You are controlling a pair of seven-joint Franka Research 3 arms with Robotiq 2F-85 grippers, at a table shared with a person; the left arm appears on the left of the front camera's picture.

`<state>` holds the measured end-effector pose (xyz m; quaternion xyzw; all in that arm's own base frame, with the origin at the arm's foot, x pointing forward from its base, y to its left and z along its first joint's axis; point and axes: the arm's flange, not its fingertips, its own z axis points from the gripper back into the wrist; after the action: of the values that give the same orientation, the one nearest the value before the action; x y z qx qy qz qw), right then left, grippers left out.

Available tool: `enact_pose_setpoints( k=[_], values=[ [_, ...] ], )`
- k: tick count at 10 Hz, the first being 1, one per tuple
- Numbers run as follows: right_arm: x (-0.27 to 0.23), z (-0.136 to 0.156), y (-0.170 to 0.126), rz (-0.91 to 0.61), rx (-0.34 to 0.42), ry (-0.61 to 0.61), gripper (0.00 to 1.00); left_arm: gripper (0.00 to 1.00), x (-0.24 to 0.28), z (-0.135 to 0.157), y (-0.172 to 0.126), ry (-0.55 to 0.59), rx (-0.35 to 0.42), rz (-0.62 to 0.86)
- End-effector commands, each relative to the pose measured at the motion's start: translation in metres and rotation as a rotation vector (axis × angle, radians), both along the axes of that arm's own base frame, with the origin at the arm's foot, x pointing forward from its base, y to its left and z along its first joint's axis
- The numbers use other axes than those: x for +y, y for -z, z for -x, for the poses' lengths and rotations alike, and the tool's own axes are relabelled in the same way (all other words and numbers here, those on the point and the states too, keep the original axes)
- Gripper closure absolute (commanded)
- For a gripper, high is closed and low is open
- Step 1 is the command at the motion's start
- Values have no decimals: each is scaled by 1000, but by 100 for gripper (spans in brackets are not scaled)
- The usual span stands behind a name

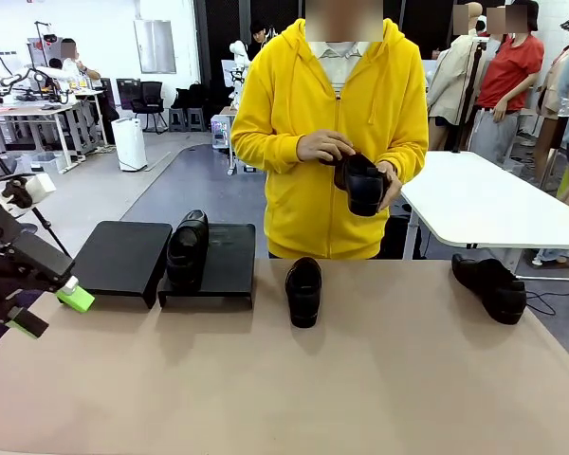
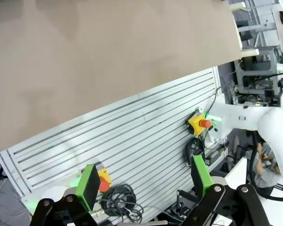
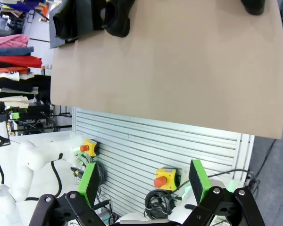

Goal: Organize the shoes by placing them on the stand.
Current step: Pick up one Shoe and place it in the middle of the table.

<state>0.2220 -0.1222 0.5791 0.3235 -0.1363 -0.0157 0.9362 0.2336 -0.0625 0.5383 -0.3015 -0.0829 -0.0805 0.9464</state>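
Left tool point(image 1: 49, 311) and right tool point(image 3: 144, 181) gape empty, well apart from the shoe point(image 1: 187, 248) on the stand point(image 1: 231, 254).

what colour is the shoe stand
Black. The stand shows best in the front view.

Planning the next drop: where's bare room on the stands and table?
Free: the left stand, top fully bare; the right stand, right of the shoe at its left edge; the table, near half, plus the gap between the middle shoe and the right-edge shoe. Crowded: the seam between the stands.
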Motion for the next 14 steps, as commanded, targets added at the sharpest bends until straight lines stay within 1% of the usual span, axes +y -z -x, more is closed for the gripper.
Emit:
enact_pose_setpoints(
  k=[1, 6, 7, 8, 9, 10, 11, 12, 13, 14],
  values=[
    [-1, 1, -3, 6, 2, -3, 0, 0, 4, -2, -1, 19, -10, 12],
    [0, 0, 0, 0, 0, 0, 0, 0, 4, -2, -1, 19, -10, 12],
    [5, -28, -2, 49, 73, -46, 0, 0, 4, -2, -1, 19, -10, 12],
    [11, -51, -2, 109, 107, -44, 0, 0, 4, -2, -1, 19, -10, 12],
    [23, -64, 2, 146, 155, -83, 0, 0, 4, -2, -1, 19, -10, 12],
    [34, -77, 8, 203, 140, -16, 0, 0, 4, -2, -1, 19, -10, 12],
    [44, -97, 18, 355, 110, -25, 0, 0, 4, -2, -1, 19, -10, 12],
    [58, -128, 38, 449, 137, -117, 0, 0, 4, -2, -1, 19, -10, 12],
    [58, -152, 54, 495, 110, -97, 0, 0, 4, -2, -1, 19, -10, 12],
    [53, -182, 75, 546, 96, -73, 0, 0, 4, -2, -1, 19, -10, 12]
  ],
)
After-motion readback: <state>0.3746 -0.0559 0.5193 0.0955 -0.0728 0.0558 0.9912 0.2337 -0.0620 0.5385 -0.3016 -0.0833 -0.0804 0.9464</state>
